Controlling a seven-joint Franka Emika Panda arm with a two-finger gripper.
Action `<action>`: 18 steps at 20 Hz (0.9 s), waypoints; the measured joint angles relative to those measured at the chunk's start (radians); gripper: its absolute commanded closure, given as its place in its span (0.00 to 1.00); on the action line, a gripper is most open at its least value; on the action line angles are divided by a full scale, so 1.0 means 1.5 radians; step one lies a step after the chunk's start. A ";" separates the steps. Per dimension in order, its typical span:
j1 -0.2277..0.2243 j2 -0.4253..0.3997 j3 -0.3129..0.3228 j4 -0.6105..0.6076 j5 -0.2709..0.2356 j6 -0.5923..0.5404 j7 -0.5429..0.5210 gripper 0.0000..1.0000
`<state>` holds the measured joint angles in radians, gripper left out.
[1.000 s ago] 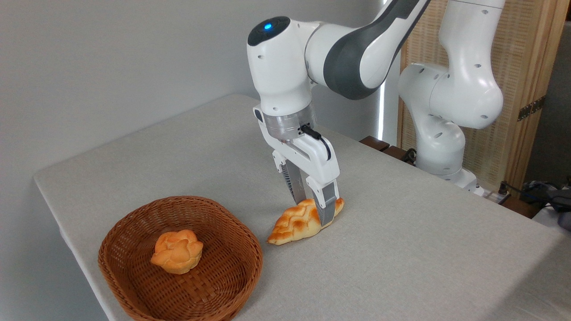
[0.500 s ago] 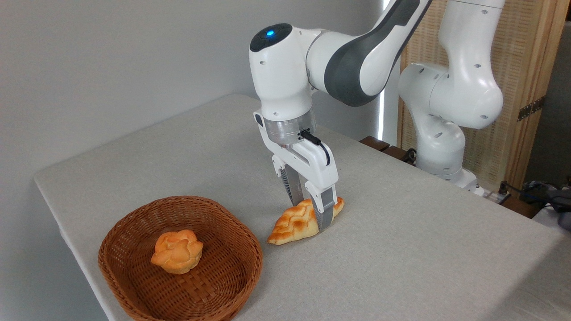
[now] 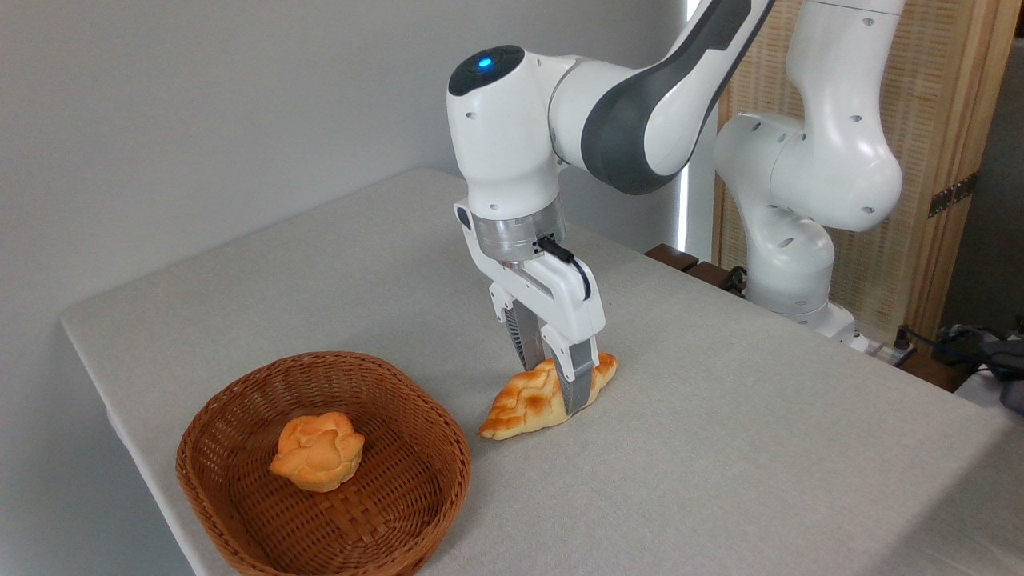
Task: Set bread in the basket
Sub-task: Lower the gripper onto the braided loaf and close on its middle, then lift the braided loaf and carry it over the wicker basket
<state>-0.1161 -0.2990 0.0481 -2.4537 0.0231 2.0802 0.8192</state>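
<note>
The basket [image 3: 323, 468] sat nearest, at the worktop's [image 3: 720, 448] front left corner, its lower rim cut off by the picture's bottom edge. A small round bun [image 3: 317, 450] lay inside it, left of centre, on the woven floor.

Just right of the basket, and apart from its rim, the bread [image 3: 534, 398] lay on the worktop, its near tip pointing toward the basket and its far tip up and to the right. The middle of the loaf was hidden behind the front finger [image 3: 578, 378], and the rear finger's tip was hidden behind the loaf, so its contact was hard to make out.

The tool [image 3: 565, 376] pointed straight down over the loaf, its fingers still closing on either side of the bread at about mid-length; the loaf's underside appeared to rest on the worktop.

Behind, the arm's [image 3: 640, 96] upper links ran out of the top of the picture. Its base [image 3: 788, 264] stood past the worktop's far edge, before a wooden screen [image 3: 944, 160].
</note>
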 measured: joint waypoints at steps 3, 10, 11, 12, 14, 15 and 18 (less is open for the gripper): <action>0.000 0.000 0.000 -0.001 0.000 0.000 0.000 0.49; -0.001 0.000 0.000 -0.002 0.000 0.000 0.000 0.49; -0.001 0.000 0.000 -0.002 0.000 0.000 0.000 0.49; -0.001 0.000 0.000 -0.002 0.000 0.000 0.000 0.49; -0.001 0.000 0.000 -0.002 0.000 0.000 0.000 0.49; -0.002 0.000 0.000 -0.002 0.000 0.000 0.004 0.49; -0.008 -0.002 0.000 -0.001 0.000 0.000 0.017 0.51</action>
<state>-0.1277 -0.3018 0.0480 -2.4556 0.0232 2.0809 0.8451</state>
